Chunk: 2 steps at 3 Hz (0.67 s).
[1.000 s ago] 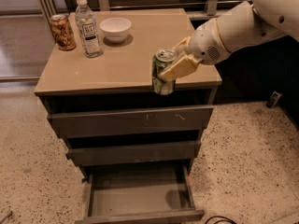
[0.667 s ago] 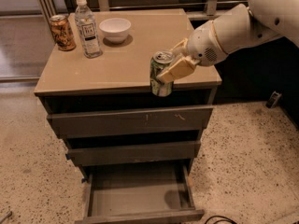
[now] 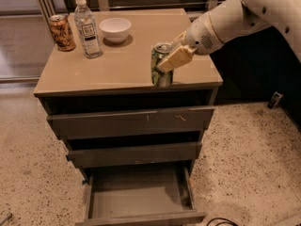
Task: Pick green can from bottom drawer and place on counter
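Note:
The green can point(image 3: 160, 68) is upright at the front edge of the tan counter point(image 3: 117, 55), right of centre. My gripper point(image 3: 170, 60) reaches in from the upper right and is shut on the green can, one tan finger point(image 3: 175, 59) across its right side. The can's bottom sits at the counter's surface; I cannot tell if it rests on it. The bottom drawer point(image 3: 141, 199) is pulled open below and its tray shows nothing inside.
An orange-brown can point(image 3: 62, 32), a water bottle point(image 3: 87, 27) and a white bowl point(image 3: 115, 29) stand at the counter's back left. The two upper drawers point(image 3: 131, 122) are slightly open. A dark wall is on the right, speckled floor around.
My gripper has carried the green can slightly back, from just past the counter's front edge to over the edge.

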### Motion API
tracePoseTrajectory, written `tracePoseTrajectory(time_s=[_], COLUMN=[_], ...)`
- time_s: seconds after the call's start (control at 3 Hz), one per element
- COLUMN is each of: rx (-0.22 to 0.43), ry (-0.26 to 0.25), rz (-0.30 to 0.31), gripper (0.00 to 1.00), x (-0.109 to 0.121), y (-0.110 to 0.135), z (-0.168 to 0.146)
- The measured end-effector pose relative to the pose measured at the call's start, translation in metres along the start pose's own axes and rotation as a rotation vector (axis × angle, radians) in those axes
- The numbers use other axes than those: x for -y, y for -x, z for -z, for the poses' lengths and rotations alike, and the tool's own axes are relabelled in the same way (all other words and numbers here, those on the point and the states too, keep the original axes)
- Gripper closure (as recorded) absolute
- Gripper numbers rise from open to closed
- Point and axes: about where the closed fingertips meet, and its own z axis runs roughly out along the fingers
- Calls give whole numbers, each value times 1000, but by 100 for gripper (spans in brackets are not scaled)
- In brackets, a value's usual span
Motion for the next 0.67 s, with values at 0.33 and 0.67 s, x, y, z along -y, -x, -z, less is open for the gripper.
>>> tracePoseTrajectory(time_s=[0.33,0.67], rx=[-10,-15], ry=[-14,-32], rz=[-18,-23], gripper=[100,100], x=[32,57], y=[6,7], z=[-3,-8])
